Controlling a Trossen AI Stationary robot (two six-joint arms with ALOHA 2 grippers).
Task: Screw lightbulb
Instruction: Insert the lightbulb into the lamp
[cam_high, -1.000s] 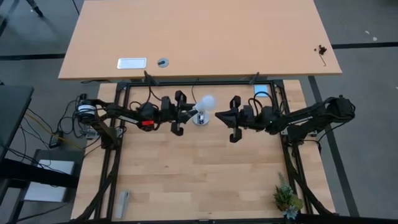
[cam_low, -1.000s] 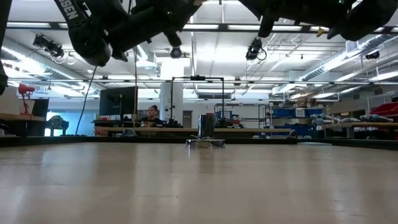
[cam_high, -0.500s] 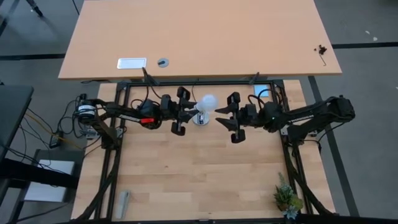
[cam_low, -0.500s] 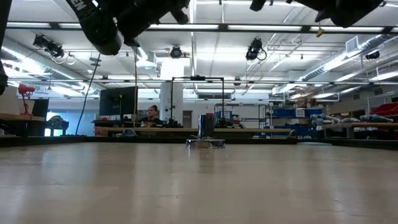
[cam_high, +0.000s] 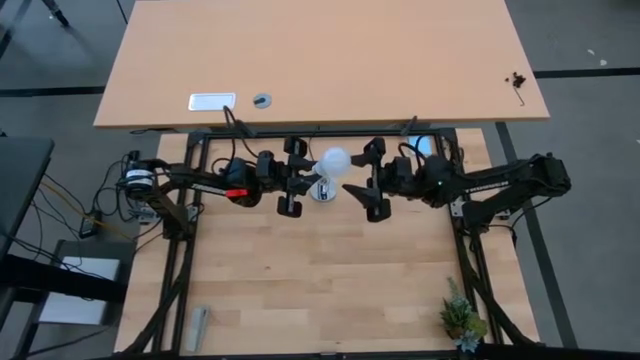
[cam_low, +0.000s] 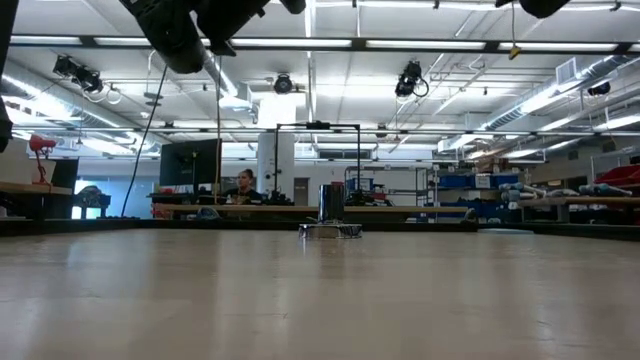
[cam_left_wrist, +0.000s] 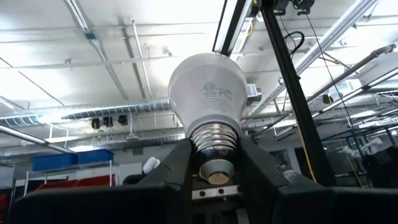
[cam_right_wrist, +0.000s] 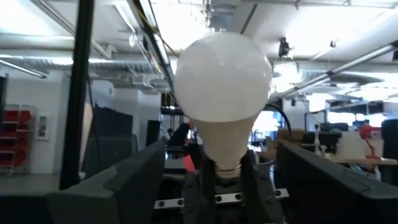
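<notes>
The white frosted lightbulb (cam_high: 333, 160) is held up over the table's far middle by my left gripper (cam_high: 314, 178), which is shut on it. It also shows in the left wrist view (cam_left_wrist: 208, 93) and the right wrist view (cam_right_wrist: 222, 81). The round silvery socket base (cam_high: 322, 191) stands on the table just below it, and shows in the low view (cam_low: 331, 228). My right gripper (cam_high: 362, 181) is open and faces the bulb from the table's right. Its fingers (cam_right_wrist: 118, 180) stand wide on either side of the bulb and touch nothing. My left gripper pinches the bulb's silver threaded screw base (cam_left_wrist: 214, 134) between its two fingers (cam_left_wrist: 177, 168). The fingers come from the table's left, slanting upward. The bulb is lifted clear of the table, and its glass end points up and away from the gripper.
A small green plant (cam_high: 460, 318) stands at the near right corner and a grey object (cam_high: 198, 325) lies at the near left. A larger desk (cam_high: 320, 60) lies beyond the far edge. A person (cam_low: 243, 183) sits in the room behind.
My right gripper has gone up. My left gripper has risen a little with the bulb, which stays in its hold over the socket base.
</notes>
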